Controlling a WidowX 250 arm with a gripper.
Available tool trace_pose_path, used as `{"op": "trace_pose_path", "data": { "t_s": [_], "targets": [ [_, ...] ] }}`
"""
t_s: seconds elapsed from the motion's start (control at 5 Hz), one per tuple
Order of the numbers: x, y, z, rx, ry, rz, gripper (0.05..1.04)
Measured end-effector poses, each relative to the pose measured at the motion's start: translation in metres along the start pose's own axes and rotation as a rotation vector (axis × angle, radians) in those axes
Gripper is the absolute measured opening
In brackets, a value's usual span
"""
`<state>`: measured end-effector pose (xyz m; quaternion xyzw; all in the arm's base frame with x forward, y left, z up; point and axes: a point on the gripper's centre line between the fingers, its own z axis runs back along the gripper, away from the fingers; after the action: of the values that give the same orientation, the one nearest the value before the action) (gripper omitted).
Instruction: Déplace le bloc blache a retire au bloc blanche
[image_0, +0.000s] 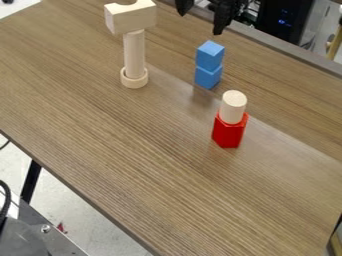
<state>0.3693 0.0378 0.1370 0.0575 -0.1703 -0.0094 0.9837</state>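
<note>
The claw (201, 21) hangs at the far side, fingers spread, nothing held; the pale cylinder (233, 106) stands on the red block (228, 132), right of 2 stacked blue cubes (210, 55); at left a notched pale block (132, 21) tops a slim column (134, 52), so 1 sideways nudge could topple it.

My pincer (202, 16): upper part cut off by top edge. Bench (167, 175): cut off at left and right. Dark box (279, 17), top right: cut off above, blue lights (284, 22) too small for me to read. Grey metal part (37, 235): cut off, lower left.
</note>
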Motion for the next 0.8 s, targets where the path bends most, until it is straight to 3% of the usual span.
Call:
{"op": "trace_pose_path", "data": {
  "t_s": [0.2,0.4,0.6,0.8],
  "targets": [
    [-0.007,-0.002,-0.011,-0.009,0.038,-0.001,1.000],
    [-0.016,-0.014,-0.010,-0.050,0.050,-0.010,1.000],
    [-0.020,-0.028,0.009,-0.075,0.011,-0.046,1.000],
    [-0.027,-0.040,0.020,-0.120,0.011,-0.078,1.000]
  ]
}}
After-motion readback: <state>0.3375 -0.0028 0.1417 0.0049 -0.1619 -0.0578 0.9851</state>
